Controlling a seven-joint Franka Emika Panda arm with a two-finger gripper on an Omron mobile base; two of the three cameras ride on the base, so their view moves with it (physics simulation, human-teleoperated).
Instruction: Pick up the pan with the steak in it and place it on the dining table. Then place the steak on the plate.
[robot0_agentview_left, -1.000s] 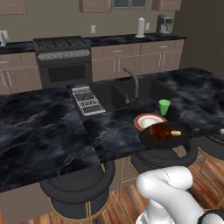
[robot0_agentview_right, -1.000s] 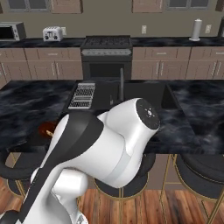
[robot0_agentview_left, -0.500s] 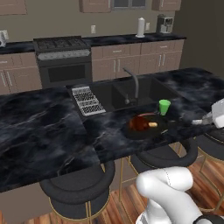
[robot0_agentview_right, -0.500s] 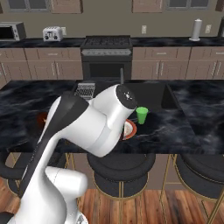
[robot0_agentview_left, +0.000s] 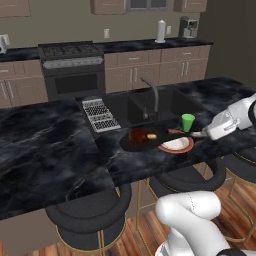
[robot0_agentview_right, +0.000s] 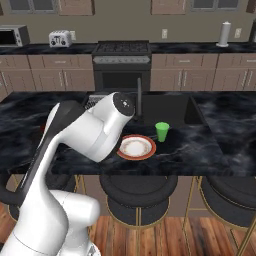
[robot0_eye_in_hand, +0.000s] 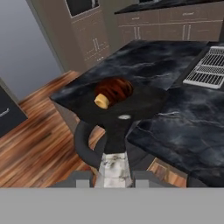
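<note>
Over the dining table, the gripper is clenched on the silver handle tip of the pan. The handle runs straight away from the fingers toward the steak. The pan probably overlaps the plate.

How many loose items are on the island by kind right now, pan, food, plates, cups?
Pan: 1, held by its handle in the gripper
Steak: 1, in the pan
Plate: 1
Green cup: 1
Total: 4

A small green cup stands near the sink's front edge; a silver wire dish rack lies left of the basin.
</note>
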